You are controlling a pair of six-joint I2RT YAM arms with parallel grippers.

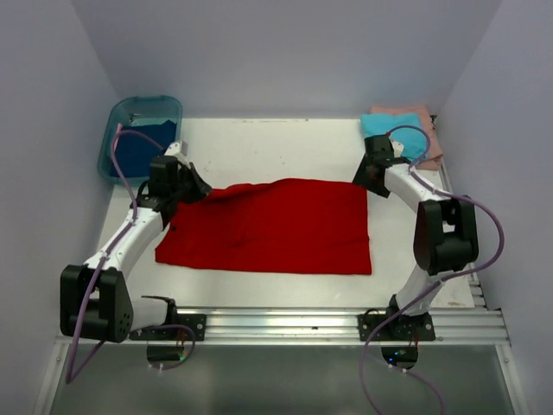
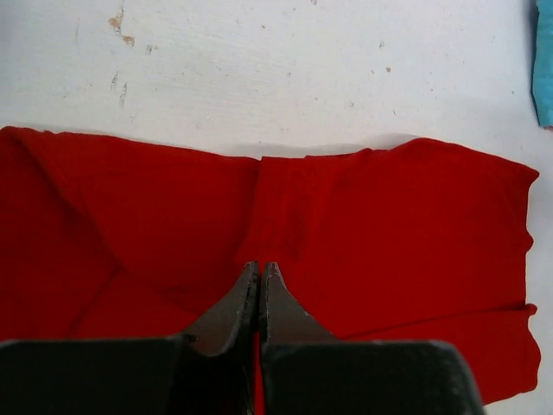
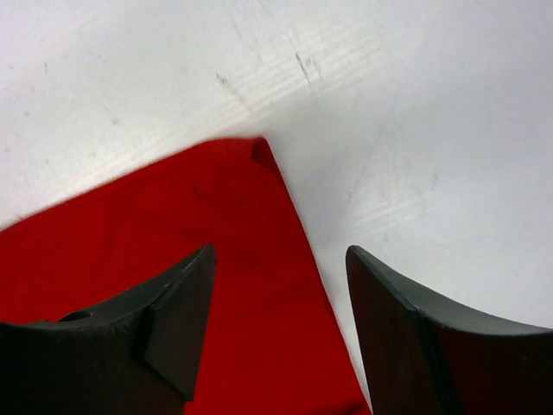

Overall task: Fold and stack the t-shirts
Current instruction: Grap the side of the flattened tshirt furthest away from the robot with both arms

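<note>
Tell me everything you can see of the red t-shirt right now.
The red t-shirt is plain soft cloth, folded into a rough rectangle lying on the table except for its back left part, which is held up. Creases converge where the shut left end effector pinches its far left edge; the open right end effector straddles its right edge.
</note>
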